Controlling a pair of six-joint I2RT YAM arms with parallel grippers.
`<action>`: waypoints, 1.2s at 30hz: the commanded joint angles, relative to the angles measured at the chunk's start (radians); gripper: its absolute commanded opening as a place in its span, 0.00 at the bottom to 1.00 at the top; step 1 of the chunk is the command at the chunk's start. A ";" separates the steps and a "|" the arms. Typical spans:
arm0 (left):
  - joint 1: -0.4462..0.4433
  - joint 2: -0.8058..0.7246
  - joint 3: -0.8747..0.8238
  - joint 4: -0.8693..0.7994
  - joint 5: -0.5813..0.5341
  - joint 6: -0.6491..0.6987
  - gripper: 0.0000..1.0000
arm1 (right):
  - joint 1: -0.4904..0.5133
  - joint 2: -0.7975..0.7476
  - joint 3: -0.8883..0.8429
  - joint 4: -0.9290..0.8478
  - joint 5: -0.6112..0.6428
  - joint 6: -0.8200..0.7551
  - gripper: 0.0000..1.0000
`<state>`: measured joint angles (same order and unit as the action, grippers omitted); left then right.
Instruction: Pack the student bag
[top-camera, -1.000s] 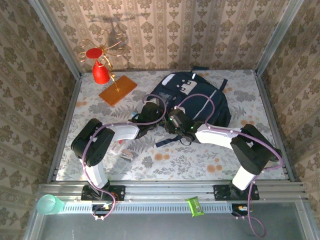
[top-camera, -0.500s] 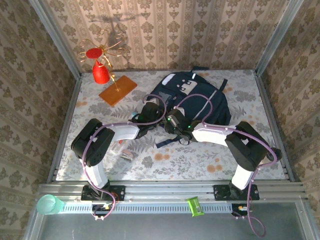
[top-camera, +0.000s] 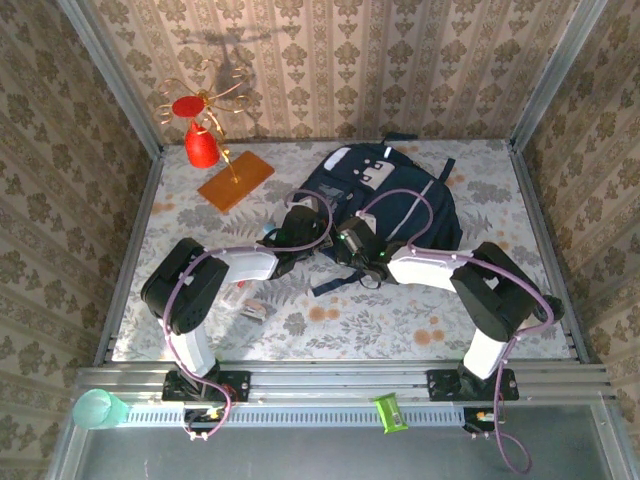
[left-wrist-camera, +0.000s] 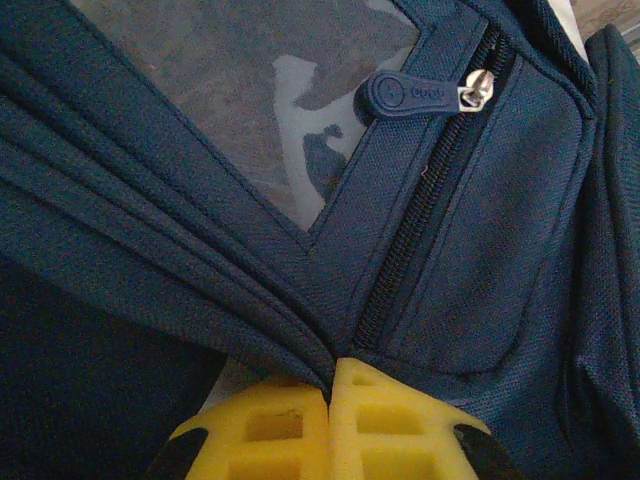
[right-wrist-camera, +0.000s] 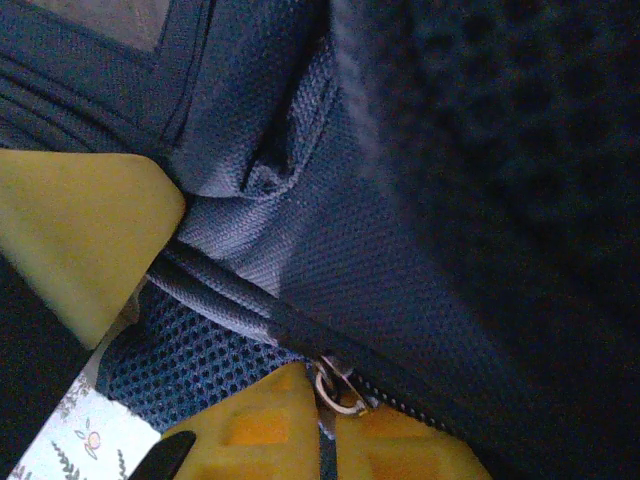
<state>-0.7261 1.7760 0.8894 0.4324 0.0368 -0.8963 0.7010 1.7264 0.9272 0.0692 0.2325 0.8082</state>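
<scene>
Navy student bag flat on floral worktop, toward 1 o'clock. Left claw closed, pinching a fold of bag fabric beside a front zip. Right claw closed about a metal zip pull, at the bag's 8 o'clock edge. Red cone ornament at 11 o'clock.

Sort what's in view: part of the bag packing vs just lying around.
Job: student bag; left gripper and right gripper, both pinching it.
Lying about: red wire ornament on orange base; small packets; teal cup; green piece.
</scene>
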 joint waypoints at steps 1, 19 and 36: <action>-0.005 -0.024 -0.021 -0.056 0.022 0.056 0.00 | -0.024 -0.052 -0.042 0.028 0.054 0.017 0.00; 0.059 -0.040 -0.025 -0.122 -0.054 0.171 0.00 | -0.091 -0.253 -0.191 -0.069 -0.217 0.022 0.00; 0.183 -0.051 0.008 -0.196 0.049 0.287 0.00 | -0.208 -0.465 -0.314 -0.268 -0.273 -0.184 0.00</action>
<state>-0.6292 1.7473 0.8860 0.3664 0.1539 -0.7132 0.5129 1.2907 0.6270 -0.0948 -0.0822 0.6968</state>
